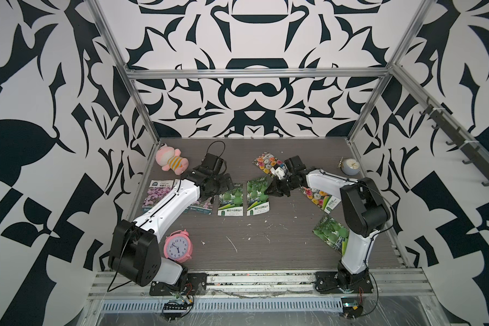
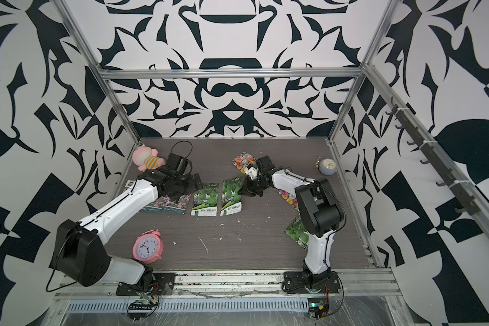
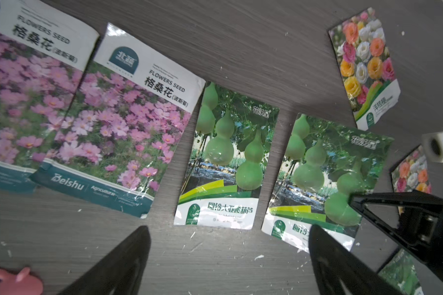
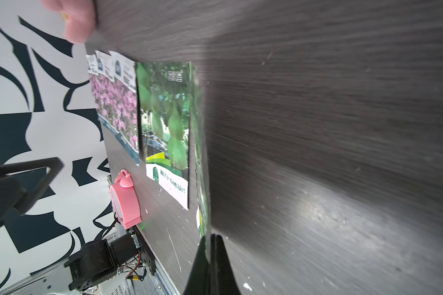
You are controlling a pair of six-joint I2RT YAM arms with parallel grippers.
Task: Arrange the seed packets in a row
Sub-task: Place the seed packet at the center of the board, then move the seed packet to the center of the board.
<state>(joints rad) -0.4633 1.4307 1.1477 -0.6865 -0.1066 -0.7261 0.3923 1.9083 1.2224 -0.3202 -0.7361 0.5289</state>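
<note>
Seed packets [image 1: 230, 201] line up from the counter's [image 1: 237, 254] left edge toward its middle, the right tool [image 4: 210, 237] pinching the last gourd packet [image 1: 257, 199], likely to square it, the left tool [image 3: 229, 228] spread.

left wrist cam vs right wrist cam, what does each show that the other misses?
Left wrist only: one orange-pink-white bloom packet and part of a second bloom packet, plus a corner of a third gourd packet. Right wrist only: a third purple-flower packet, the patterned wall. Both: the held gourd packet, the right gripper on its edge, the pink alarm clock, two purple-flower packets, the free gourd packet, the table.
</note>
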